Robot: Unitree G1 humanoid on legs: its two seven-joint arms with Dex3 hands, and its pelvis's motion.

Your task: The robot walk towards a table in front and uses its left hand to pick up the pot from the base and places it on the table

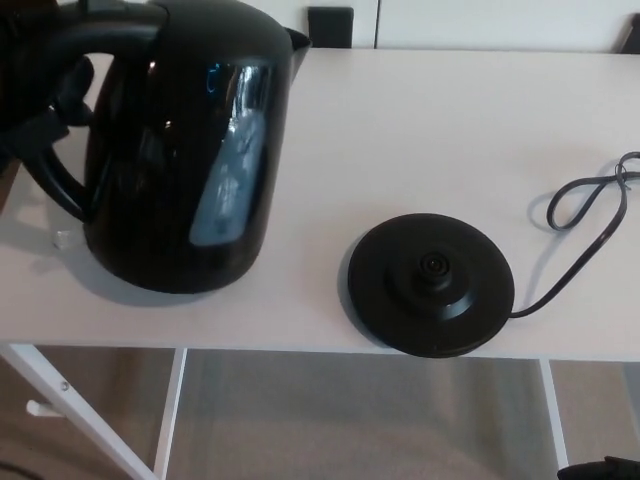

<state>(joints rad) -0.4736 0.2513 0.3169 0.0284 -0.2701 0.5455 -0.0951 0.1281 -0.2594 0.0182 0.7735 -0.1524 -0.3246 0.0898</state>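
The pot, a glossy black electric kettle (185, 150), is held upright just above the left part of the white table (420, 120), its shadow below it. My left hand (45, 105) comes in at the left edge, its black fingers wrapped round the kettle's handle (60, 185). The round black base (430, 283) lies bare near the table's front edge, about a hand's width to the right of the kettle. A black sliver at the bottom right corner is my right hand (600, 468), too little of it showing to read.
The base's black cord (580, 215) loops across the table's right side. A small black block (330, 25) sits at the back edge behind the kettle. White table legs (170, 420) and grey floor show below the front edge.
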